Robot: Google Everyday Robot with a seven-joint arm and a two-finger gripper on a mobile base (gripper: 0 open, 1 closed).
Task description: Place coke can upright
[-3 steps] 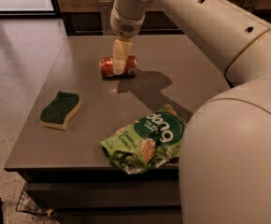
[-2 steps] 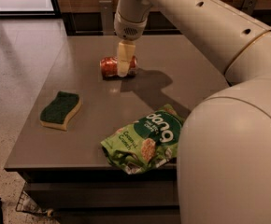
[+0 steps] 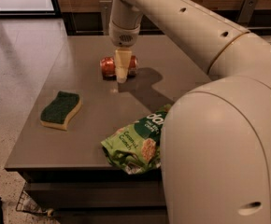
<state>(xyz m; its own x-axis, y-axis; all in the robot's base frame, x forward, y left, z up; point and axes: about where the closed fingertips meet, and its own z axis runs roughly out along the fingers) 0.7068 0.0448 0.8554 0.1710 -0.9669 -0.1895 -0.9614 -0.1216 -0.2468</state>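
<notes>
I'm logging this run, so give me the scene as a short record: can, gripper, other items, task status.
coke can: lying on its side, far part of the table
gripper: pointing down at the can's middle, overlapping it in view
sponge: green, flat, left side
snack bag: green, crumpled, near front edge
task status: can not yet upright

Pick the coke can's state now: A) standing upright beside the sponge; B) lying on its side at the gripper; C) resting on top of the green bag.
B: the coke can lies on its side on the table, with the gripper down at its middle.
</notes>
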